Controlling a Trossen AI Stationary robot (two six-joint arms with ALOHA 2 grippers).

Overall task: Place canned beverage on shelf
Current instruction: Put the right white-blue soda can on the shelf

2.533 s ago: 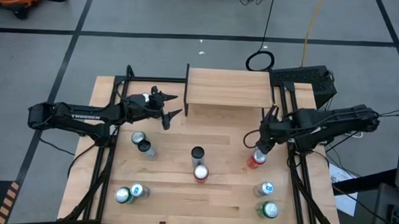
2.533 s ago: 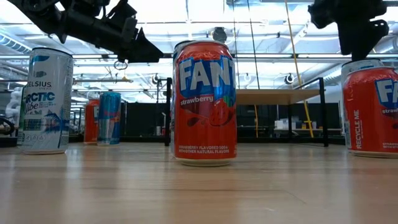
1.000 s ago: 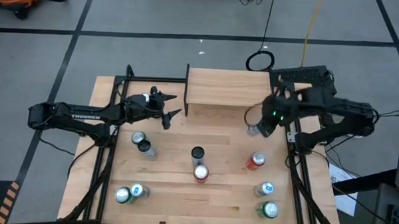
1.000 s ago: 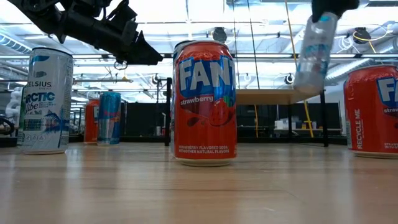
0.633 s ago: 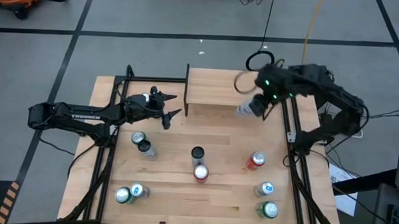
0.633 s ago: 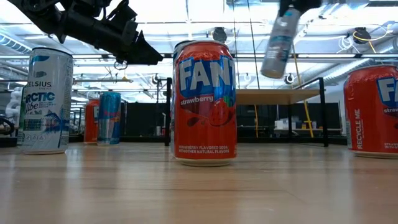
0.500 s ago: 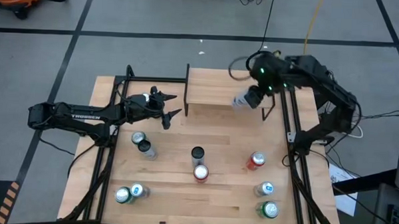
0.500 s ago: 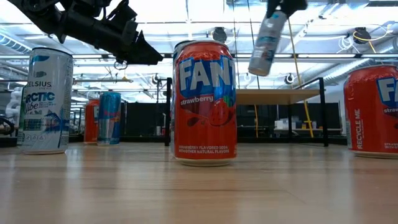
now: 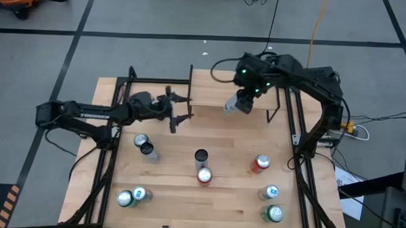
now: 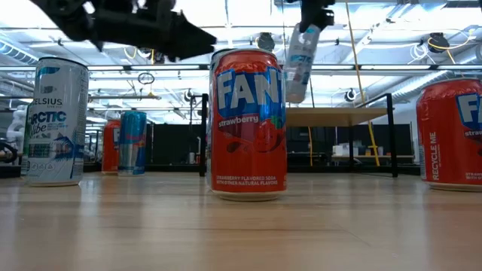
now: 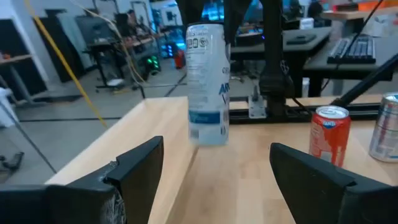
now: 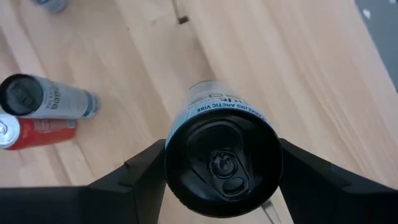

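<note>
Looking down from the high view, the right gripper (image 9: 236, 106) hangs over the near edge of the shelf (image 9: 217, 84), clenched on a slim pale can (image 9: 230, 106) that is lifted clear of the wood. The left gripper (image 9: 181, 108) is moving, its fingertips reaching the shelf's left end, its fingers spread with nothing between them. On the table (image 9: 227, 196) stand other cans: a pair at near left, a pair at mid left, a dark-topped can (image 9: 201, 156) and a red can (image 9: 203, 175) in the middle, and three more at right. In the low view the held can (image 10: 299, 64) hangs tilted in the air above the shelf board (image 10: 339, 116), gripped at its top, just right of a red Fanta can (image 10: 248, 124) standing near the camera. The left wrist view shows the pale can (image 11: 206, 84) upright above the shelf's near edge, framed between the left gripper's splayed fingers (image 11: 134, 168), touching neither. The right wrist view looks down on the can's dark top (image 12: 222, 160), with the right fingers (image 12: 140, 169) pressed against both its sides.
</note>
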